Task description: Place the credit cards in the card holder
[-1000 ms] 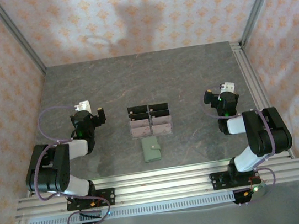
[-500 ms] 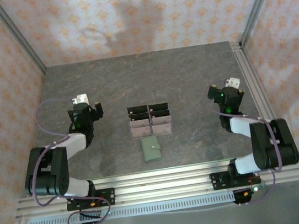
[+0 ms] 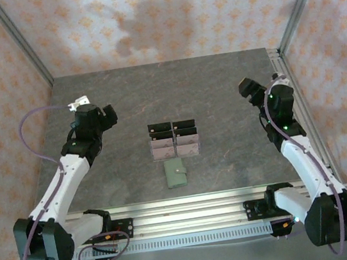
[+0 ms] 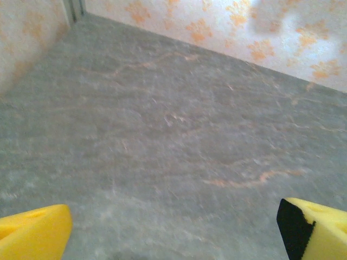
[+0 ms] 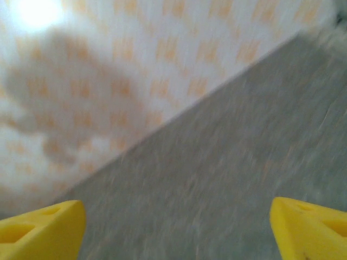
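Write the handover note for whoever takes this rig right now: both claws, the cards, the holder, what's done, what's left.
Left claw: open, empty, over bare table to the left of the cards.
Right claw: open, empty, out to the right.
Credit cards: standing in the tiered stand mid-table, black ones in the back row, pale ones in front.
Card holder: shut, lying flat just on the near side of the stand.
Done: nothing that shows.
Left: open the holder, then slot the cards in.

Grey stone-look table point(image 3: 219, 85); tiered stand point(image 3: 176, 157) at its middle; aluminium rails point(image 3: 184, 209) along its near edge; patterned walls point(image 3: 165, 21) around.
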### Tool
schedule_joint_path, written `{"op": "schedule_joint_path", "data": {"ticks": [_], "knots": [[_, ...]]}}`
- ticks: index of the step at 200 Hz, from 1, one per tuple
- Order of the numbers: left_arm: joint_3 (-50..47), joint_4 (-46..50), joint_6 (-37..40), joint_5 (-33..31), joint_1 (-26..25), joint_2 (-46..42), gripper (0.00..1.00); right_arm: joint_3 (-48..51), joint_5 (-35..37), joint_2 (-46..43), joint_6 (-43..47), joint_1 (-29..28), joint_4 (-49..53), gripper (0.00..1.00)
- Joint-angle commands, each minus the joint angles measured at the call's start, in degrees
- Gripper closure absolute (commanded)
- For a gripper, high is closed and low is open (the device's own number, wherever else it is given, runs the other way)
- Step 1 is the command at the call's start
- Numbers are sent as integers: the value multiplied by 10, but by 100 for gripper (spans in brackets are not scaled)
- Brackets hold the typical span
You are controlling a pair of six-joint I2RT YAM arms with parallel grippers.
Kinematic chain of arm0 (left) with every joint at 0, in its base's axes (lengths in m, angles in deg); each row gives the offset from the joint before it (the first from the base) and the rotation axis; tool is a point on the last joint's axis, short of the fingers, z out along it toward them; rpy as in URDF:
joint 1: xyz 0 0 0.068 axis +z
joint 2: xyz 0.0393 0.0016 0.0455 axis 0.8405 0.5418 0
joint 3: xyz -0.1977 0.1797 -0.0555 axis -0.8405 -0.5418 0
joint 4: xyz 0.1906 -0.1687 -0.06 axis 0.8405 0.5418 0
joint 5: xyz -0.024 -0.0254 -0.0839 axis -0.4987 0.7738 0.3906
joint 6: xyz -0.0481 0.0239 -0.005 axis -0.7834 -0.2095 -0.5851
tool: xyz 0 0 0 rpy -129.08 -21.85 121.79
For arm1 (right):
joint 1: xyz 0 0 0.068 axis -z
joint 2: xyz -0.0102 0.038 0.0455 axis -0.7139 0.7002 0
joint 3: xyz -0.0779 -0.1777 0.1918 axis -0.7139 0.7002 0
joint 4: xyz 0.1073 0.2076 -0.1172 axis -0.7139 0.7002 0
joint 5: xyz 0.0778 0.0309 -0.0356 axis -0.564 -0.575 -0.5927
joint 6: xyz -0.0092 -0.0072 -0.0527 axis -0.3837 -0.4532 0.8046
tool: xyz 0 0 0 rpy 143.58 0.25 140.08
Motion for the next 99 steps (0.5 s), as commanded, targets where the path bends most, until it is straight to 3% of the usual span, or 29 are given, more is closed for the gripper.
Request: {"op": "schedule_joint_path", "data": {"ticks": [1, 22, 52, 99], "knots": [[10, 146, -72, 70, -20, -17, 0, -23, -105, 3, -22, -47, 166, 16], [-14, 137, -117, 124, -42, -23, 0, -5, -102, -1, -42, -111, 197, 18], [-73, 53, -172, 197, -76, -26, 0, 20, -59, 16, -87, -227, 196, 19], [-114, -40, -207, 234, -127, 12, 0, 22, -16, 97, -108, -334, 188, 21]]}}
